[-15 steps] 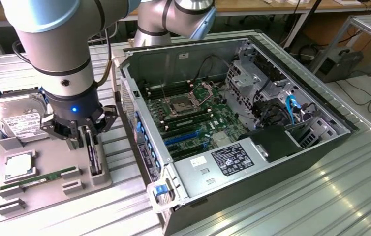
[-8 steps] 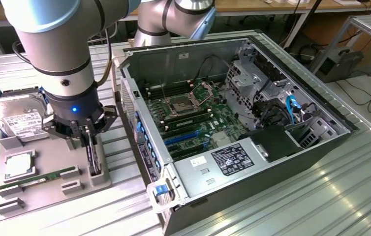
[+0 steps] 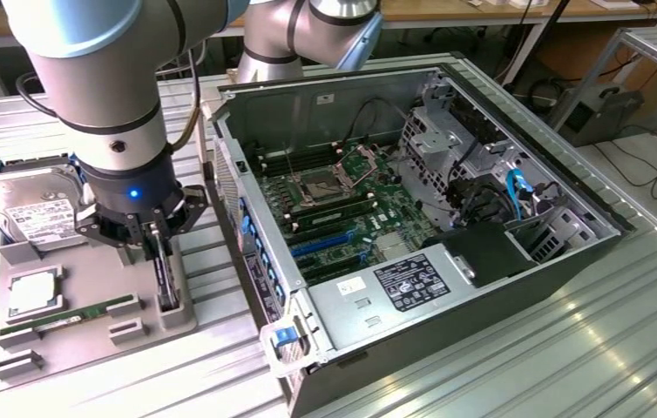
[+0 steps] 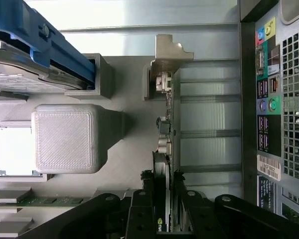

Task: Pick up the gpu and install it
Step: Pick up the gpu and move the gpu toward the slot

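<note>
The gpu is a thin dark card standing on edge in a slot of the grey holder tray, at the exterior view's left. My gripper reaches straight down onto its top edge. In the wrist view the gpu runs away from the black fingers, which press against both of its faces; the gripper is shut on it. The card's far end sits in a grey bracket of the tray.
The open computer case lies to the exterior view's right, its motherboard showing blue slots. The tray also carries a hard drive, a CPU and a green memory stick. The case's rear ports are close beside the gpu.
</note>
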Available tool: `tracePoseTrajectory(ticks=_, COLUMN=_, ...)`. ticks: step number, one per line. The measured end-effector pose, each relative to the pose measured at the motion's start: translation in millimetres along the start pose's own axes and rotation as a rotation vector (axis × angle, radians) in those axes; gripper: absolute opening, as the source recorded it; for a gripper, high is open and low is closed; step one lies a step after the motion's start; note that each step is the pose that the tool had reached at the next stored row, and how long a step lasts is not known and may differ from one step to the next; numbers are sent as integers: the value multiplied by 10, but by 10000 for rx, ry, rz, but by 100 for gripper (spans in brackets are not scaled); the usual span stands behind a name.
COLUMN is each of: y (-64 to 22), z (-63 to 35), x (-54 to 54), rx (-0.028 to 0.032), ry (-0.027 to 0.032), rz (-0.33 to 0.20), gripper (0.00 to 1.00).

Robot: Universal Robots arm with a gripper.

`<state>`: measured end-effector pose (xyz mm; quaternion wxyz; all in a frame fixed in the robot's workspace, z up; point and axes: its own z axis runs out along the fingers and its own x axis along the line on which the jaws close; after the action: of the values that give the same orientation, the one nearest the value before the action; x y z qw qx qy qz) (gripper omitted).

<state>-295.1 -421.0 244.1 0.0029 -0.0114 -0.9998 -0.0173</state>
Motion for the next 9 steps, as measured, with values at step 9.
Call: tracePoseTrajectory(ticks=9, y=0, z=-11, x=0, rx=1, ry=2, rz=-13, gripper=26)
